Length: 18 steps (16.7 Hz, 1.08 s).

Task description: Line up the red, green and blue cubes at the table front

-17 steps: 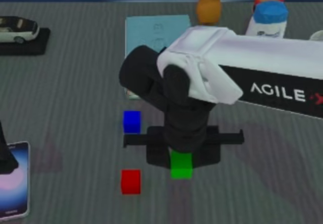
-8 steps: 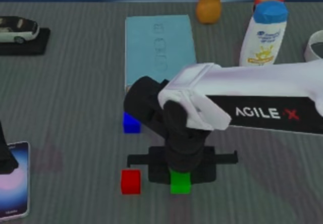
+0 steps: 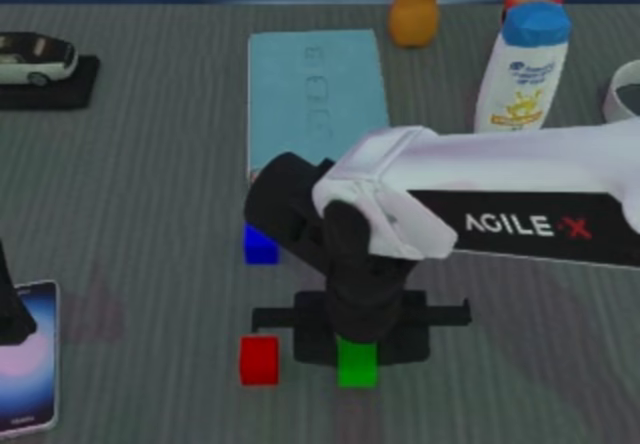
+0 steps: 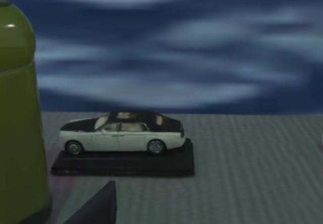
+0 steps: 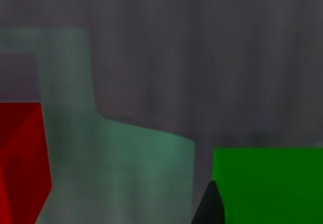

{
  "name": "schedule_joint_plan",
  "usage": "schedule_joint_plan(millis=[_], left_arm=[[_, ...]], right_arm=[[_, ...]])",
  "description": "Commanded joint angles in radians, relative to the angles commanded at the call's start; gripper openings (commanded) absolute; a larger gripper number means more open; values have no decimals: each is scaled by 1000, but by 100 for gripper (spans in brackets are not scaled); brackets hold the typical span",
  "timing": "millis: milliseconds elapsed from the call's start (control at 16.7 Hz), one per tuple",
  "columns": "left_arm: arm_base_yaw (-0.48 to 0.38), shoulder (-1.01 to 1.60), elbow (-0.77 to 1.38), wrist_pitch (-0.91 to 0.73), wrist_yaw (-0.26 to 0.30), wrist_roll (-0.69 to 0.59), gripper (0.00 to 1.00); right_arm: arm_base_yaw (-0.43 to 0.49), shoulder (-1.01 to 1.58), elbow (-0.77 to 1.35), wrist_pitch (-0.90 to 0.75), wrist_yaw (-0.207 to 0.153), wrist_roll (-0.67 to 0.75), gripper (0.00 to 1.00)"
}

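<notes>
My right gripper (image 3: 358, 340) points down at the table front, shut on the green cube (image 3: 357, 364), which sits low at the ribbed grey table (image 3: 150, 214). In the right wrist view one dark finger (image 5: 209, 208) lies against the green cube's (image 5: 267, 183) edge. The red cube (image 3: 259, 360) stands a short gap to its left, level with it, and shows in that view too (image 5: 20, 158). The blue cube (image 3: 260, 247) sits behind the red one, partly under my right arm's black wrist. My left gripper (image 4: 207, 214) is parked open at the left edge.
A pale blue book (image 3: 315, 89) lies behind the cubes. An orange bottle (image 3: 415, 4) and a white bottle with a blue cap (image 3: 520, 69) stand at the back. A toy car on a black base (image 3: 35, 59) and a phone (image 3: 28, 359) are at the left.
One second ago the green cube hung higher and farther back. My right gripper brought it down and forward to the red cube's row; nothing has moved over the last half second.
</notes>
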Motion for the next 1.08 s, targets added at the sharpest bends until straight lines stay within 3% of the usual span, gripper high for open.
schedule_joint_plan(millis=[360,1080], left_arm=[[0,0,0,0,0,0,100],[0,0,0,0,0,0,100]], right_arm=[[0,0,0,0,0,0,98],[4,-12,35,-41,0,-1,100]])
